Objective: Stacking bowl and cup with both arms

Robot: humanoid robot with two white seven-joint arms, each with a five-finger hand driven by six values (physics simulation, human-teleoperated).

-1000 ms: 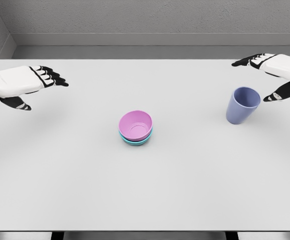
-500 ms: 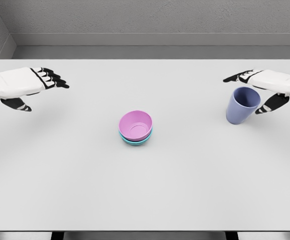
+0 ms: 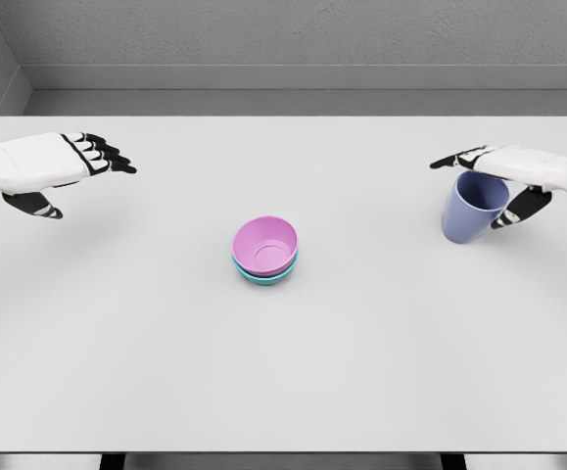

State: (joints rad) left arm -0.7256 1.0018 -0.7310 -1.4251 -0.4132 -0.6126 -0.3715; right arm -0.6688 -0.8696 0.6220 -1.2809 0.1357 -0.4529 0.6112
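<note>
Cup [image 3: 473, 207] stood near the table [image 3: 283, 372] edge; the right robot hand [image 3: 503, 181] had closed in around it, fingers open, not yet gripping.

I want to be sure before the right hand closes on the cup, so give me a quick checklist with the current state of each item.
1. Blue cup upright on the table: ok.
2. Right hand at the cup, fingers over the rim, thumb on the right side: ok.
3. Firm contact with the cup wall: cannot tell.
4. Pink bowl already nested in the teal bowl, opening up: ok.
5. Path from cup to bowls free: ok.
6. Left hand open, away from the bowls: ok.
</note>
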